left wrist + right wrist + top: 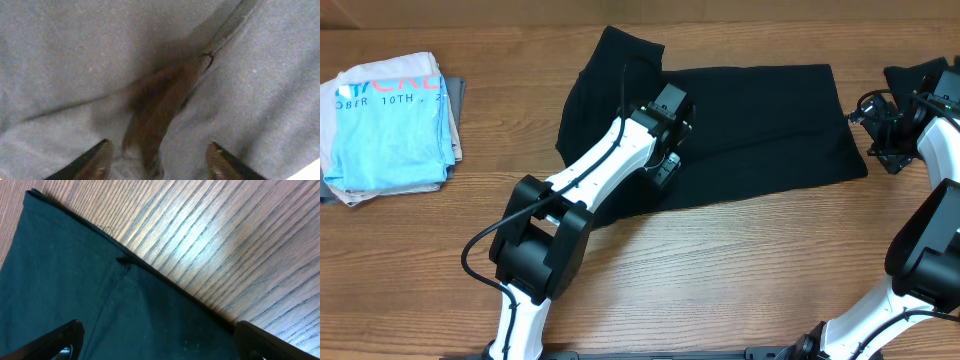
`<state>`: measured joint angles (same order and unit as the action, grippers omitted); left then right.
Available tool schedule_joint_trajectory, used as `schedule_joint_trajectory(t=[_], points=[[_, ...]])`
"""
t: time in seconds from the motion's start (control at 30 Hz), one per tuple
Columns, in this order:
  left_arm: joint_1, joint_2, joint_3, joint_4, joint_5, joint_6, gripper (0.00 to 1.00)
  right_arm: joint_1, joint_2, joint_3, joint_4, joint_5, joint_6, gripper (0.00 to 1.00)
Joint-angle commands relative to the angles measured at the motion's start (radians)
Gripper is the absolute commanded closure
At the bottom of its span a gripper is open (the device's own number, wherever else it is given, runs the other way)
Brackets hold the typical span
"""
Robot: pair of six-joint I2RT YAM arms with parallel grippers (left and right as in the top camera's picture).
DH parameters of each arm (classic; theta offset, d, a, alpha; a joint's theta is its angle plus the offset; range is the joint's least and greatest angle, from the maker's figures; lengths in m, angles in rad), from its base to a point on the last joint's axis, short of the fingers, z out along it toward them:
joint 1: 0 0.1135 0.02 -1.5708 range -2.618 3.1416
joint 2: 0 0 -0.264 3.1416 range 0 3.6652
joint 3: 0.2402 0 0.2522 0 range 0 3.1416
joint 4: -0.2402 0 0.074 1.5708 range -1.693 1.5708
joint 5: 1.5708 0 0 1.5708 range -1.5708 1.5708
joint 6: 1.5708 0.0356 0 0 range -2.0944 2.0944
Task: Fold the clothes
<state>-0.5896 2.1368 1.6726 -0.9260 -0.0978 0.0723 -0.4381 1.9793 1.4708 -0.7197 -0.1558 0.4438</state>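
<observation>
Hanging over the middle of the black T-shirt (760, 120), the left pincer (159, 161) stands part open astride a raised ridge of cloth, clamping nothing. The right pincer (157, 342) gapes wide and empty over the shirt's hem. Seemingly light, limp and quick to bunch, the shirt is probably best pinched at hem or corner. Only overhead shows it spread across the counter (720, 270); only the wrists show ridge and stitching.
</observation>
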Motion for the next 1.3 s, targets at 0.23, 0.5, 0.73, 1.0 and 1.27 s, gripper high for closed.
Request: schedule_joint_trajectory(t=[0.23, 0.5, 0.73, 1.0, 1.27], points=[[-0.005, 0.004, -0.028, 0.004, -0.026, -0.027, 0.82, 0.001, -0.036, 0.023, 0.003, 0.005, -0.007, 0.0], [-0.005, 0.004, -0.027, 0.048, -0.209, -0.01, 0.96, 0.001, -0.036, 0.023, 0.003, 0.005, -0.006, 0.0], [-0.005, 0.004, -0.027, 0.191, -0.224, 0.085, 0.95, 0.001, -0.036, 0.023, 0.003, 0.005, -0.007, 0.0], [-0.005, 0.013, -0.027, 0.299, -0.223, 0.111, 0.75, 0.001, -0.036, 0.023, 0.003, 0.005, -0.007, 0.0], [0.013, 0.084, -0.027, 0.377, -0.377, 0.049, 0.59, 0.001, -0.036, 0.023, 0.003, 0.005, -0.007, 0.0]])
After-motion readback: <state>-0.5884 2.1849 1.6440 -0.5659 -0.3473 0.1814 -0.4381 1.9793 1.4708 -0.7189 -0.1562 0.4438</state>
